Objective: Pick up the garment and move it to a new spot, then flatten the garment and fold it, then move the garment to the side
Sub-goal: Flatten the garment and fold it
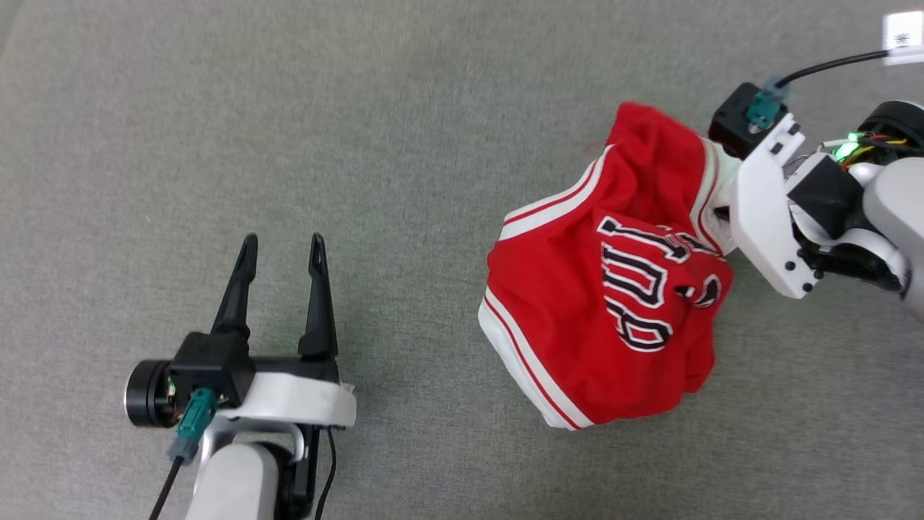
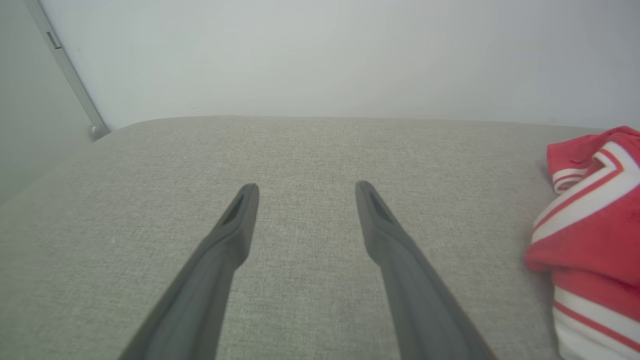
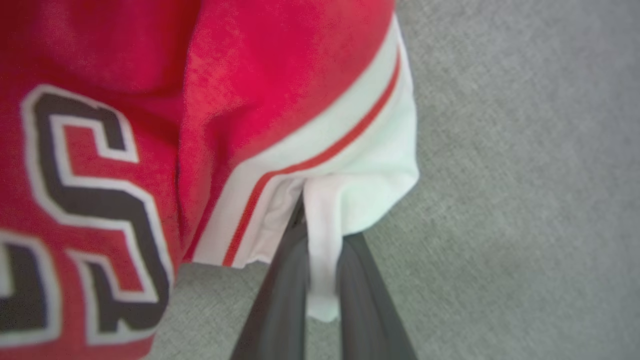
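While the garment (image 1: 599,289) sat bunched at the right of the bench (image 1: 289,108), the right claw (image 3: 315,240) pinched a white sleeve (image 3: 360,185) fold — a sound hold. Light, limp cloth would likely drape and sag. The left claw (image 1: 283,249) stood spread, well apart.

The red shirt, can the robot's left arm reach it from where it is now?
Probably yes. The left gripper is open above the bare grey cushion, and nothing lies between it and the red shirt off to its right. It would have to travel sideways, come down and tilt toward the cushion.
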{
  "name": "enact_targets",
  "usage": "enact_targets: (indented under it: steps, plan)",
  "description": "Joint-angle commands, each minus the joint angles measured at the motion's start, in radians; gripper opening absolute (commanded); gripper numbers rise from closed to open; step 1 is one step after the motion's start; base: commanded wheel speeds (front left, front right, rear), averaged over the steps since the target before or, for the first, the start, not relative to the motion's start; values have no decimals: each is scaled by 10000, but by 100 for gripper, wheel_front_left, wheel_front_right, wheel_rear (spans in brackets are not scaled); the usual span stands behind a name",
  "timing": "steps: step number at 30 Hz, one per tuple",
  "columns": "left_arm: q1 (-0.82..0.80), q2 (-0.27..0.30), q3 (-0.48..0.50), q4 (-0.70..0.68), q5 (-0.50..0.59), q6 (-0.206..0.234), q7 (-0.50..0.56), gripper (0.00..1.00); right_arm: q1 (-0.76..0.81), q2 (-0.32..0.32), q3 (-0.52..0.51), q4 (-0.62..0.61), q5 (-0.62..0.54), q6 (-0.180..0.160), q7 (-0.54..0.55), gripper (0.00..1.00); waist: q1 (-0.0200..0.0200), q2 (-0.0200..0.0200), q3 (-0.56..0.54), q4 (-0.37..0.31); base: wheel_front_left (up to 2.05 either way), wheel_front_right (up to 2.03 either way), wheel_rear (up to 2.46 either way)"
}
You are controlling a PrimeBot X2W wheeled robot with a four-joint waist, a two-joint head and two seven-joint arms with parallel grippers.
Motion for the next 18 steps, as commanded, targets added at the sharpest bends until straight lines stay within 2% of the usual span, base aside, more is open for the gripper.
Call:
enact_targets:
  steps: [1, 6, 9, 10, 11, 14, 18]
  plan:
    - [255, -5, 75, 39, 72, 22, -27, 100, 103, -188, -42, -131, 207, -12, -422, 0, 0, 0, -545, -167, 0, 0, 0]
    - [713, -3, 172, 130, 201, -38, -27, 100, 342, -970, -95, -1009, 523, -11, -1567, 0, 0, 0, -1376, -513, 0, 0, 0]
    - [985, -8, 268, 110, 258, -59, -27, 100, 737, -1733, -173, -1598, 723, -11, -1963, 0, 0, 0, -1746, -770, 0, 0, 0]
    - [985, -8, 268, 110, 258, -59, -27, 100, 737, -1733, -173, -1598, 723, -11, -1963, 0, 0, 0, -1746, -770, 0, 0, 0]
    - [1144, -7, 292, 97, 307, -102, -27, 100, 1218, -2266, -300, -1938, 984, -11, -2201, 0, 0, 0, -1935, -890, 0, 0, 0]
    - [1306, -5, 374, 57, 312, -88, -27, 100, 2101, -3128, -689, -2181, 1550, -12, -2528, 0, 0, 0, -2083, -1050, 0, 0, 0]
    - [1422, -7, 448, 54, 357, -126, -27, 100, 3563, -3920, -967, -1910, 2121, -11, -2757, 0, 0, 0, -2127, -1213, 0, 0, 0]
